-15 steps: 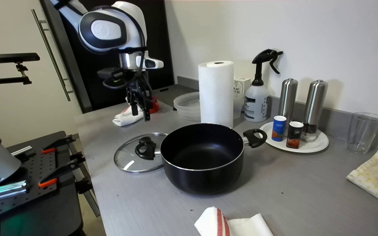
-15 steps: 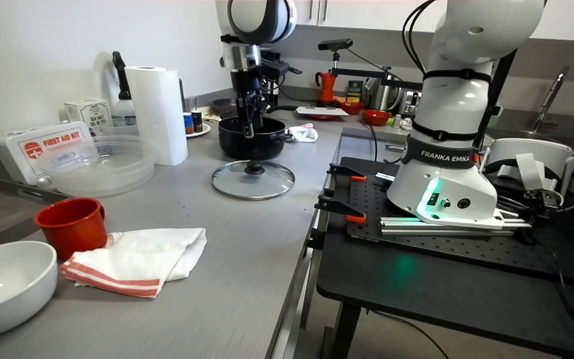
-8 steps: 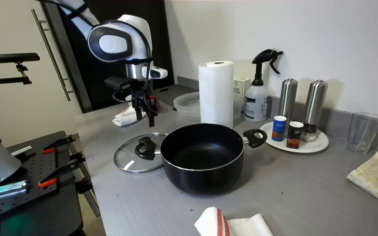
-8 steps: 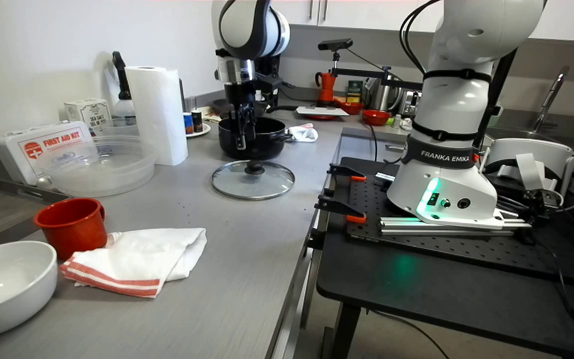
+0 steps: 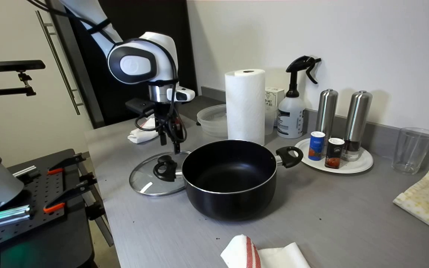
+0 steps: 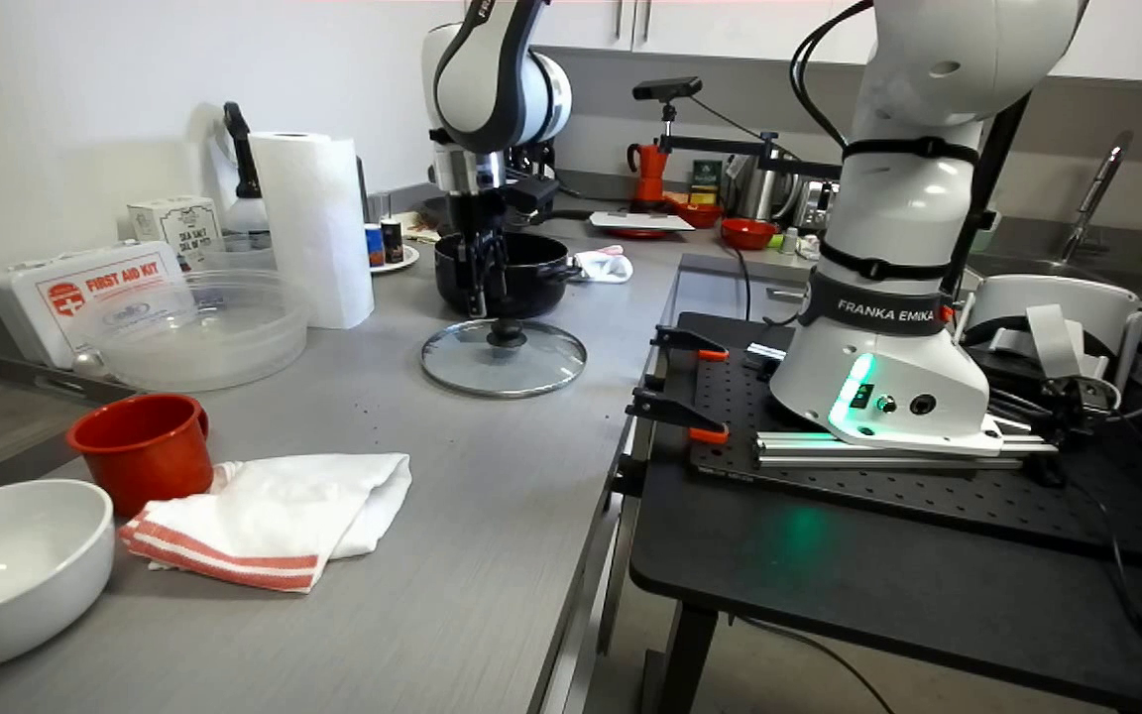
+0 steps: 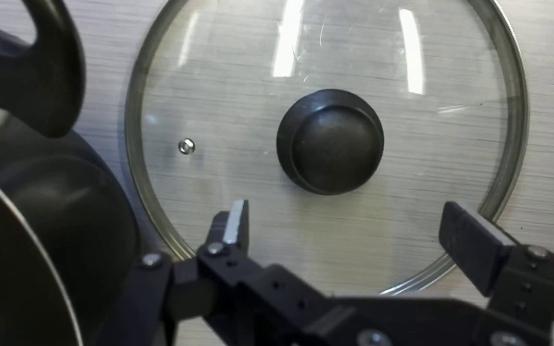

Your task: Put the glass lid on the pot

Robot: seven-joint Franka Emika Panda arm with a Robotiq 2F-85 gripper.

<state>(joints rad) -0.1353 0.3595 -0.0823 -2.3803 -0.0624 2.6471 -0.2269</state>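
Though poised near glass lid (image 6: 504, 361) with end effector (image 7: 345, 203) spread and empty, yet to clasp knob (image 7: 331, 142), lift from table (image 5: 311, 204), and cover uncapped pot (image 5: 231, 183).

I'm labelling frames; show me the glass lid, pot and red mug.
Glass lid (image 7: 332, 144): wrist view, central knob.
Pot (image 5: 233, 205): in an exterior view, outer wall.
Red mug (image 6: 143, 461): in an exterior view, outer wall.
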